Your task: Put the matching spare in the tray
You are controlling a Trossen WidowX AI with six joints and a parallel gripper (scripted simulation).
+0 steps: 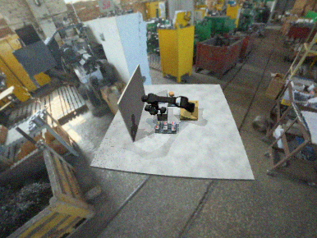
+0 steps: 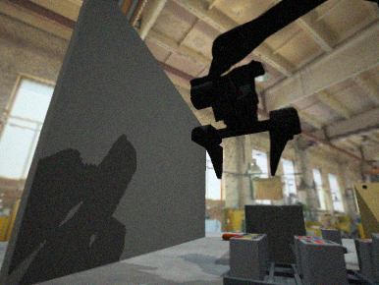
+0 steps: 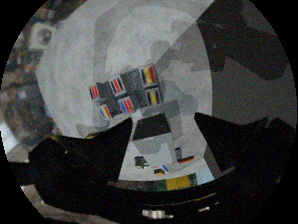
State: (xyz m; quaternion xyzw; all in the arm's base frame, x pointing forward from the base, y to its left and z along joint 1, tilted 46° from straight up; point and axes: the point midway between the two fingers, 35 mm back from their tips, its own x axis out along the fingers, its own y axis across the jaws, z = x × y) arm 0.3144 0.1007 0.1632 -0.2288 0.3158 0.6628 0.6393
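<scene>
My gripper (image 2: 246, 176) (image 3: 164, 117) is open and empty, high above the table beside the tall grey wall. Several grey spare blocks stand in a dark rack (image 3: 133, 82). Their tops carry coloured stripes: one block (image 3: 148, 76) shows yellow and red, one (image 3: 153, 97) yellow and dark, one (image 3: 104, 111) yellow, blue and red, one (image 3: 126, 105) blue and red, and two (image 3: 95, 92) (image 3: 116, 85) red. A dark upright box (image 2: 275, 223) (image 3: 152, 128) stands beside the rack. The mounted unit's back code is not readable. I cannot make out the tray for certain.
The tall grey wall (image 1: 132, 107) (image 2: 167, 162) stands close beside the arm. A yellow base plate (image 1: 195, 115) lies under the arm. An orange-red item (image 2: 232, 236) (image 3: 186, 159) lies beyond the dark box. Other small items lie near it.
</scene>
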